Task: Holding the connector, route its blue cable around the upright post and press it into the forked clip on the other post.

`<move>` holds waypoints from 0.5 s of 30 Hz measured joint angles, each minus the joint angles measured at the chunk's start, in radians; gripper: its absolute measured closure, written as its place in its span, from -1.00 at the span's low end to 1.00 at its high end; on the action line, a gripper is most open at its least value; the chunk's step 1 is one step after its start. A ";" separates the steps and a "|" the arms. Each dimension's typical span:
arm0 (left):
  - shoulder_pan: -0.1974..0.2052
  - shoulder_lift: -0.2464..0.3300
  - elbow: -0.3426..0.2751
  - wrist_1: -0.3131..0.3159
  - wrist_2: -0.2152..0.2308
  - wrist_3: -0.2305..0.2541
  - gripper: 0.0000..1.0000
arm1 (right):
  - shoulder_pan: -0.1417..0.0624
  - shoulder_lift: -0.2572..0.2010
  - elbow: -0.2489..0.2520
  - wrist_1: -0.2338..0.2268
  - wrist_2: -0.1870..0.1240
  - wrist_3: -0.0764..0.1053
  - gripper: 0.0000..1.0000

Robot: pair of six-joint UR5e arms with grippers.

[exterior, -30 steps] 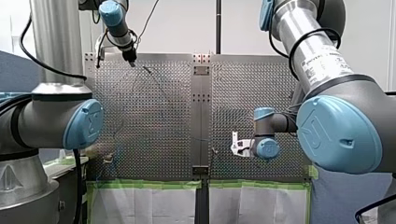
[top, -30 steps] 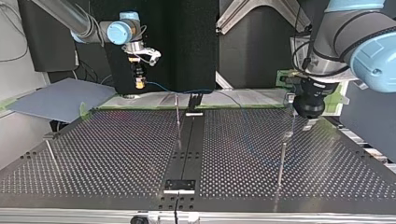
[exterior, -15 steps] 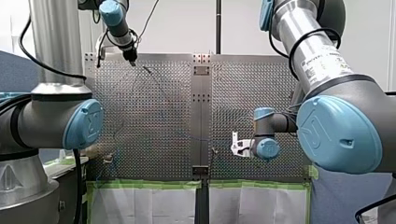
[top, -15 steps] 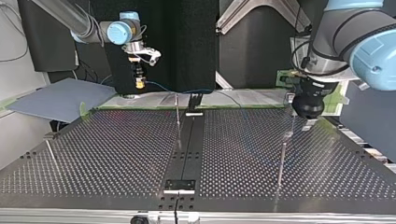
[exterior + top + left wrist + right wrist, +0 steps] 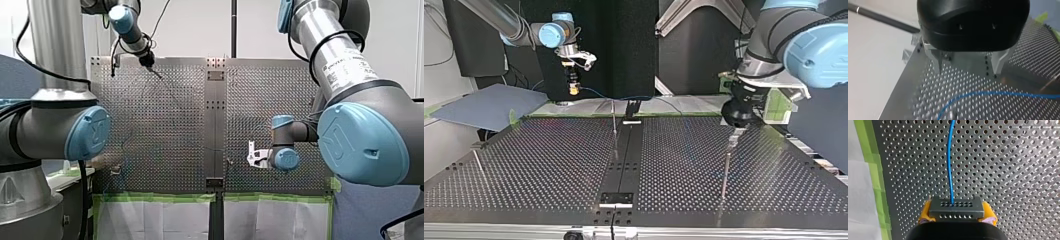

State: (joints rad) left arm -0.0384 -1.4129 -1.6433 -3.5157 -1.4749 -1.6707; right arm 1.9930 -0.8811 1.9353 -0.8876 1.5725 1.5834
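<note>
Top view: over the perforated table [image 5: 549, 165], my left gripper [image 5: 737, 125] has shifted toward the view's left, its metal fingers [image 5: 938, 63] spread wide and empty. My right gripper [image 5: 956, 216] clamps the grey, hole-dotted connector [image 5: 956, 208] between yellow pads near the taped table edge. The thin blue cable [image 5: 950, 170] runs straight out from the connector.

The left arm [image 5: 47, 125] and right arm [image 5: 340, 57] are silver-grey tubes with rounded light-blue joint caps [image 5: 362, 142] and looping black cables [image 5: 320, 44], the right bearing a white printed label [image 5: 350, 70]; the left claw [image 5: 968, 67] is glossy black with metal fingers [image 5: 937, 62], the right claw [image 5: 956, 214] yellow-padded.
</note>
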 joint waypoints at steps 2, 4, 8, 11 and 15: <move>-0.013 0.000 -0.002 0.016 0.009 0.008 -0.96 | 0.000 0.000 0.000 0.000 0.000 0.000 0.99; -0.030 0.000 -0.003 0.036 0.006 0.011 -0.96 | 0.000 0.000 0.000 -0.001 0.000 0.001 0.99; -0.066 -0.009 -0.004 0.073 -0.021 0.011 -0.96 | 0.000 0.000 0.000 -0.001 0.000 0.001 0.99; -0.092 -0.026 -0.004 0.099 -0.045 0.022 -0.96 | 0.000 0.000 0.001 0.000 0.000 0.001 0.99; -0.130 -0.061 -0.004 0.137 -0.082 0.054 -0.96 | 0.000 0.000 0.001 0.000 0.000 0.002 0.99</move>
State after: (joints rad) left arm -0.1681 -1.4742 -1.6471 -3.3789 -1.5573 -1.6167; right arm 1.9935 -0.8812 1.9359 -0.8877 1.5725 1.5858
